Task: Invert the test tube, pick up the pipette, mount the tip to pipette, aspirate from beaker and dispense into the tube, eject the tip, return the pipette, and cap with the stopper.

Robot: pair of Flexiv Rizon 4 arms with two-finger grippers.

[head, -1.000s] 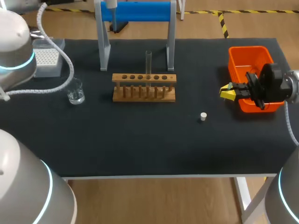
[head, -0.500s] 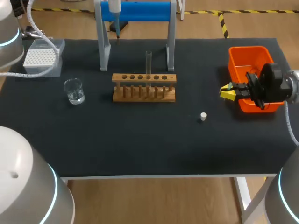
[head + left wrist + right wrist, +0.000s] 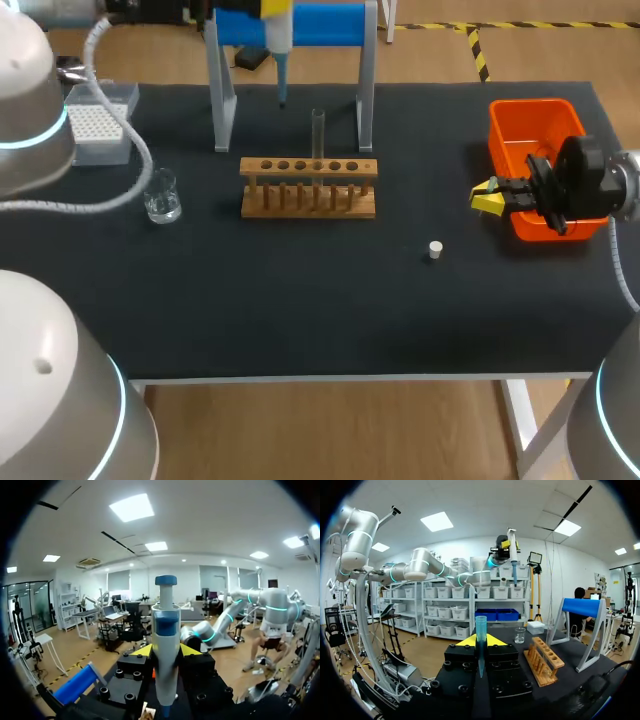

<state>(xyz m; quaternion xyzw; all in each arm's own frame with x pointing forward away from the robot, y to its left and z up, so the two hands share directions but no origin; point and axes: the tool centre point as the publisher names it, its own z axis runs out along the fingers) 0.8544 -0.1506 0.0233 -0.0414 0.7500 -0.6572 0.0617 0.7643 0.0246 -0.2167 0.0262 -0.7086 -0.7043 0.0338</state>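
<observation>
Your left jaws are clamped on the pipette [image 3: 165,645], right jaws on the blue tip [image 3: 480,632]. Line both up dead straight before you push, or it'll seat crooked.

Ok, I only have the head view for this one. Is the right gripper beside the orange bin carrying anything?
Observer: Yes. The right wrist view shows the right gripper shut on a blue-green pipette tip, which is upright with its wide end up.
Operator: And the left one, up by the blue stand?
Observer: The left wrist view shows the left gripper shut on the pipette, with both yellow fingertips against its white body.
Operator: Is anything pressing the plunger?
Observer: No. In that view nothing touches the blue plunger button, which stands clear above the fingers.
</observation>
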